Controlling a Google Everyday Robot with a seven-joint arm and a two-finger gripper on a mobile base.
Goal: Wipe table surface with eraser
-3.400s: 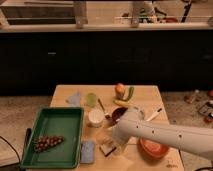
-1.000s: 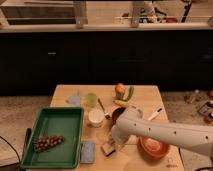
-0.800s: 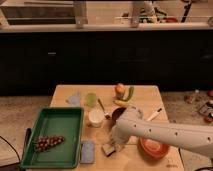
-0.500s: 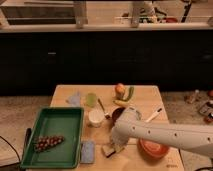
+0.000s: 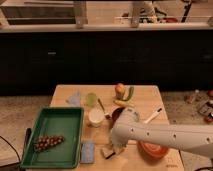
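Note:
The eraser [image 5: 106, 151], a small tan block with a dark underside, lies on the light wooden table surface [image 5: 145, 95] near its front edge. It sits just right of a flat blue-grey pad [image 5: 88, 151]. My gripper [image 5: 115, 148] is at the end of the white arm [image 5: 165, 137], which reaches in from the right. It is down at the eraser's right side and seems to touch it. The arm's bulky end hides the contact.
A green tray [image 5: 30, 137] holding grapes [image 5: 47, 142] fills the front left. A white cup [image 5: 96, 117], green cup [image 5: 91, 99], apple [image 5: 120, 89], banana [image 5: 122, 103], dark bowl [image 5: 117, 114], white-handled brush [image 5: 152, 116] and orange bowl [image 5: 152, 149] stand around the arm.
The arm's end and the eraser have shifted slightly toward the table's front edge. Nothing else has moved.

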